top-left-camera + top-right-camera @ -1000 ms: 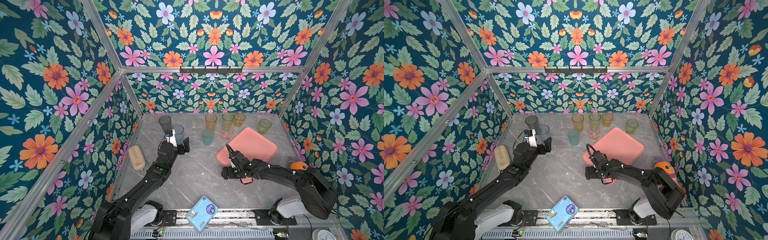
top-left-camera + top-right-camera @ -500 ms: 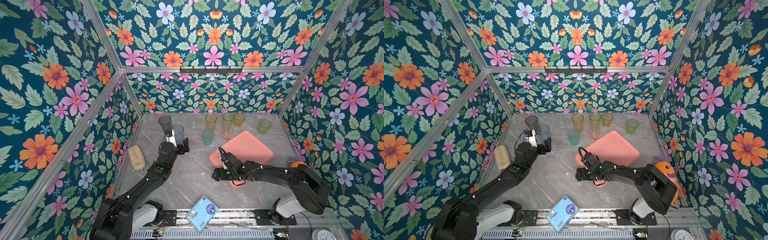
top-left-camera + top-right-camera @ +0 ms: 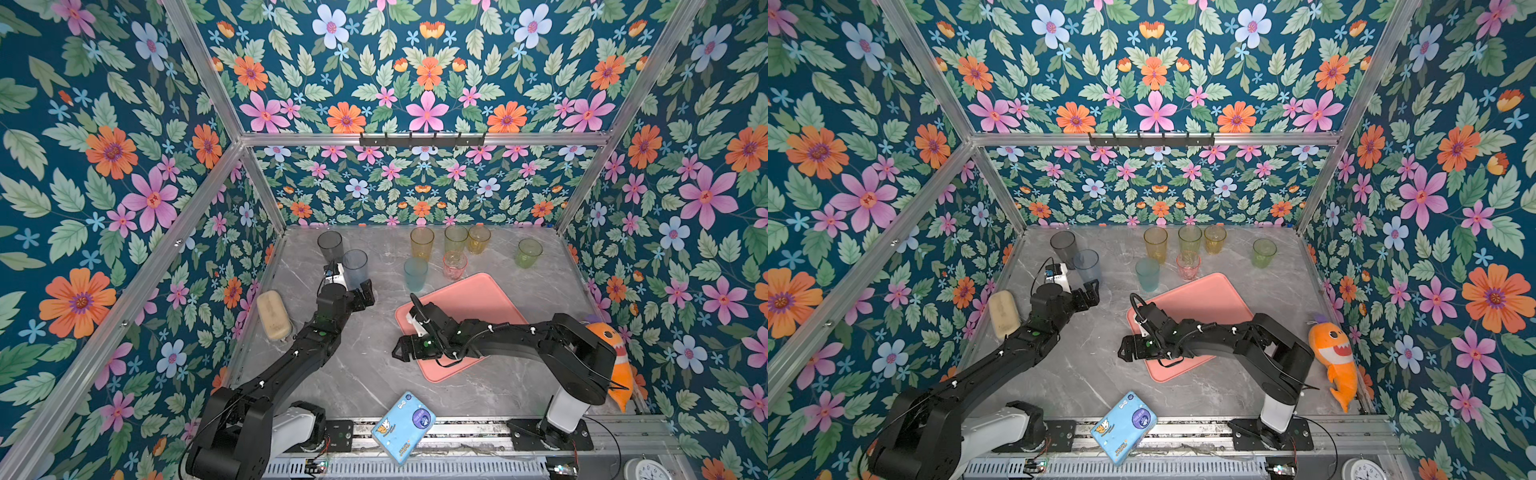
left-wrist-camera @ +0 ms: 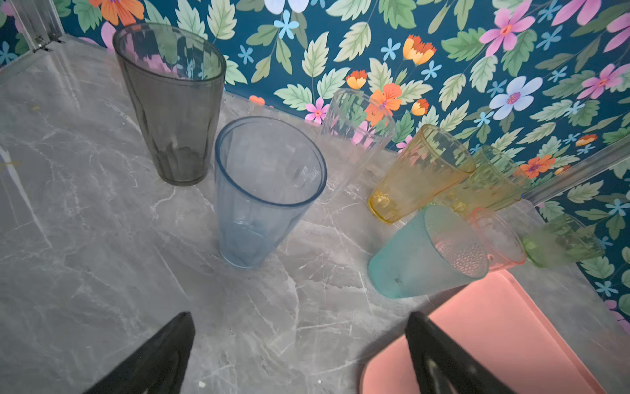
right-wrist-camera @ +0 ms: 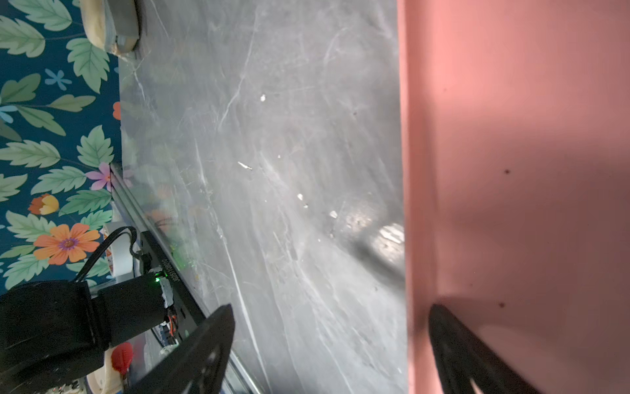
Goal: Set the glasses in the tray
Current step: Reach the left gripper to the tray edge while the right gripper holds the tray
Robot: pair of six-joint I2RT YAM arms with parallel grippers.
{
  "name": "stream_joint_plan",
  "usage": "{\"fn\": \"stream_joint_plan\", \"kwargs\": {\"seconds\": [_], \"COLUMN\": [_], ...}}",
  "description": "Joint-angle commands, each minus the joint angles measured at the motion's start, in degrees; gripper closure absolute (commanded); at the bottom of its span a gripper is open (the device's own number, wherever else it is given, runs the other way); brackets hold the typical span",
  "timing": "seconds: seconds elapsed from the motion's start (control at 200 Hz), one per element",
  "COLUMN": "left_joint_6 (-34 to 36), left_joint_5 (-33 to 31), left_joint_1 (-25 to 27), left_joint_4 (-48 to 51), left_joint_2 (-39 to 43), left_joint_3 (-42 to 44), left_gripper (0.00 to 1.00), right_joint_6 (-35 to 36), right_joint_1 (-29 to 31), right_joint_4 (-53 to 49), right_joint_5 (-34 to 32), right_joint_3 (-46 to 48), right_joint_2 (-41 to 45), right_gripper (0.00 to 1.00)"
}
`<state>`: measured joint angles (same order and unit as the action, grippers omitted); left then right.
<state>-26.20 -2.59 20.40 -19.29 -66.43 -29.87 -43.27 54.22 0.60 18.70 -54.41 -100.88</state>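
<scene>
Since a second ago the tray (image 3: 469,299) is sitting nearer and further left on the tabletop (image 3: 357,374), turned a bit. My right fingers (image 5: 204,341) are further left with it, and my left arm is hardly moving.

Nearest, a blue packet (image 3: 403,432) is lying across the front rail. Next, my right fingers are spread wide and pinching nothing, straddling the tray's left edge. In the right wrist view one finger is hanging over the pink tray floor and the other over bare tabletop, with the rim running between them. I can't tell if either finger is touching the rim. The tray is lying flat, right of centre, and my right arm is crossing over its near half.

A tan sponge-like block (image 3: 273,314) is lying by the left wall and an orange shark plush (image 3: 1335,357) by the right wall.

Further back, my left fingers (image 3: 365,291) are also spread wide, holding nothing, hovering just in front of the pale blue glass (image 4: 266,191). The smoky grey glass (image 4: 170,102) is standing behind that, near the far left corner. The teal glass (image 3: 415,273) and pink glass (image 3: 454,264) are standing side by side just beyond the tray's far edge.

Farthest, along the back wall, are the clear glass (image 4: 358,126), orange glass (image 3: 422,243), yellow-green glass (image 3: 456,239) and amber glass (image 3: 478,239). The lime green glass (image 3: 529,252) is standing apart to their right. All nine are standing upright on the tabletop, outside the tray.
</scene>
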Motion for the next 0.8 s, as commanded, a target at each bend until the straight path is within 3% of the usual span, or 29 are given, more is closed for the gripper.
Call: {"fn": "stream_joint_plan", "kwargs": {"seconds": [0.0,0.29,0.555,0.68,0.795], "left_joint_6": [-0.53,-1.73,-9.01,-12.4,-16.37], "left_joint_5": [1.49,4.5,8.12,7.03,6.45], "left_joint_1": [-0.19,-0.19,1.09,3.44,8.66], "left_joint_4": [2.02,7.12,16.55,21.41,24.97], "left_joint_2": [0.22,1.1,-1.52,-3.4,-6.53], "left_joint_3": [-0.28,-1.27,-6.62,-8.67,-11.27], "left_gripper": [0.0,0.03,0.15,0.18,0.2], "right_joint_6": [0.42,4.3,12.12,14.08,14.26], "right_joint_1": [0.18,0.1,-1.14,-3.94,-8.14], "right_joint_4": [1.01,-1.73,-8.06,-8.96,-7.59], "right_joint_5": [2.13,2.82,-10.92,-15.13,-17.86], "right_joint_3": [-1.97,-6.29,-4.58,-2.52,0.65], "right_joint_2": [-0.84,0.49,10.88,15.8,20.41], "right_gripper": [0.1,0.1,0.09,0.09,0.07]}}
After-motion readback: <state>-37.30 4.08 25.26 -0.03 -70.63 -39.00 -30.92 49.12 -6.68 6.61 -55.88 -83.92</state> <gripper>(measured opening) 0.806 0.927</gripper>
